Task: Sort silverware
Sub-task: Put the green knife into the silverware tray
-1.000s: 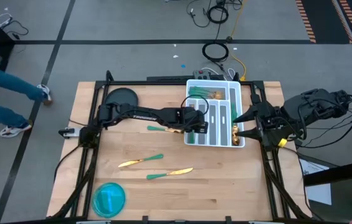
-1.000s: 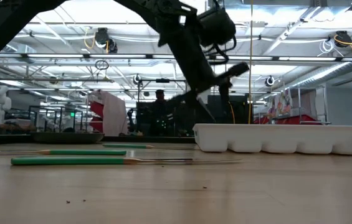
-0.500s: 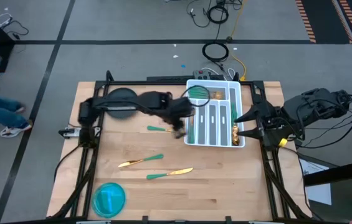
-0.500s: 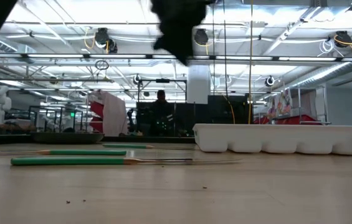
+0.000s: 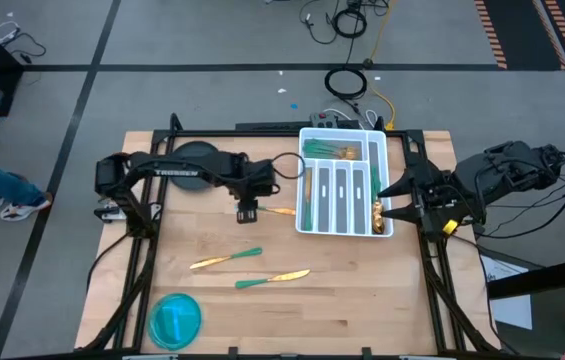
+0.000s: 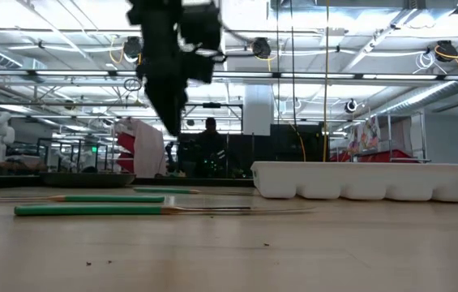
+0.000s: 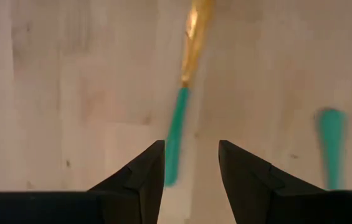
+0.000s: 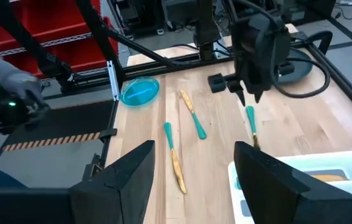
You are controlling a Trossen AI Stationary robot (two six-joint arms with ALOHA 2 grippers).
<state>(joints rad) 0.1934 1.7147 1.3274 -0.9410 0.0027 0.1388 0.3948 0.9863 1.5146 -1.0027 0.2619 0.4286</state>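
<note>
Left gripper [image 5: 246,210], fingers spread & empty, over 1 teal-handled utensil [image 5: 267,209] just beside white tray [image 5: 391,228]; 2 more utensils [image 5: 226,259] mid-table, rest in tray; right gripper [image 5: 390,198] spread at tray's far side.

Teal-handled gold silverware [image 5: 264,210], white tray [image 5: 384,190], blue plate [image 5: 175,319]

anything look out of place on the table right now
Three pieces of silverware lie loose on the wood outside the tray: one under the left gripper, whose fingers are open, and two more nearer the blue plate. Nothing looks spilled or damaged.
</note>
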